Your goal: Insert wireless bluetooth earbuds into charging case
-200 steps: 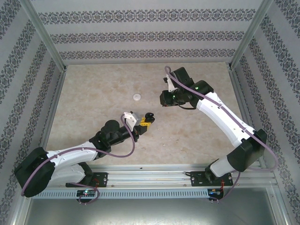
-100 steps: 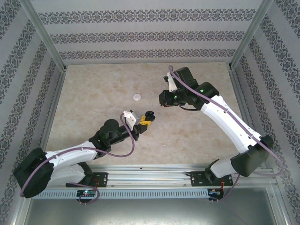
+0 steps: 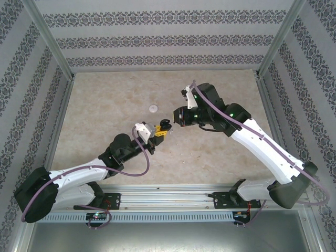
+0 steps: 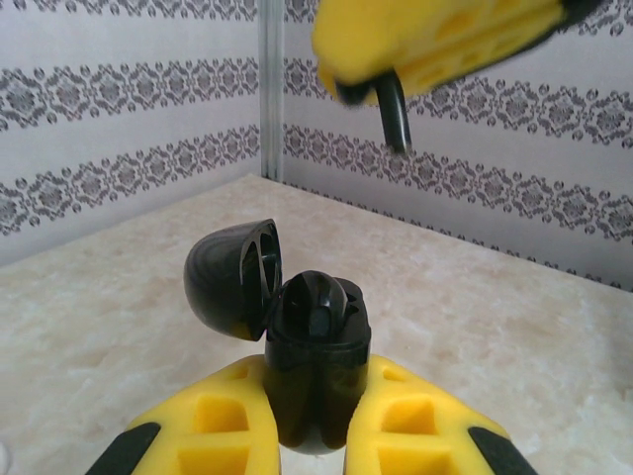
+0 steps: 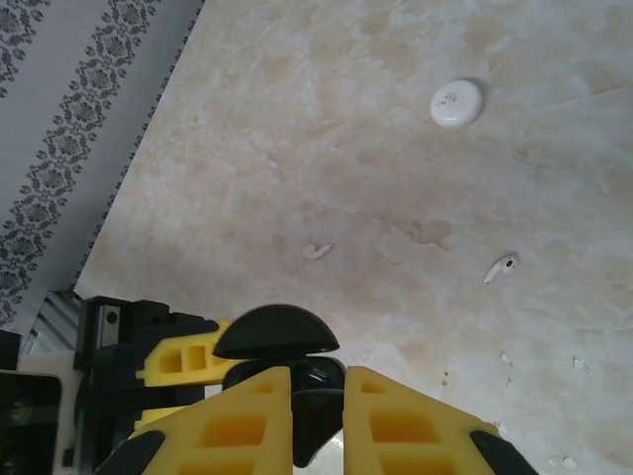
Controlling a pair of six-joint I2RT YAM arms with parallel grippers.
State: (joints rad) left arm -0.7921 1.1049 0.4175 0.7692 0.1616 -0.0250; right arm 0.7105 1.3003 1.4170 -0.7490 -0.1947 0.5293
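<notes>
**Earbud pinched over the open charging case**

Nearest the arm bases, the left gripper [image 4: 318,421] is clamped on the black charging case [image 4: 316,346], its 2 yellow fingers pressed against the case's sides. The case stands upright between them and is lifted off the table [image 3: 105,100]. Its domed lid [image 4: 229,277] is flipped back on the hinge and leans to the left in the left wrist view, leaving the dark sockets of the case exposed.

Just past the case, the right gripper [image 5: 316,381] comes in from the opposite side, its fingers closed together on a black earbud [image 4: 396,114]. In the left wrist view the earbud's stem pokes down out of the yellow fingers, above and beyond the case mouth and apart from it. From the top camera the 2 grippers meet nose to nose near the middle of the table, with the case between them.

Farther out, on the marbled surface seen by the right wrist camera, a white earbud [image 5: 316,250] lies loose and a second white earbud [image 5: 500,266] lies near it, the 2 not touching. Beyond them, well apart, sits a small white round disc [image 5: 457,103]. At the back and sides stand the patterned walls [image 3: 168,42].
</notes>
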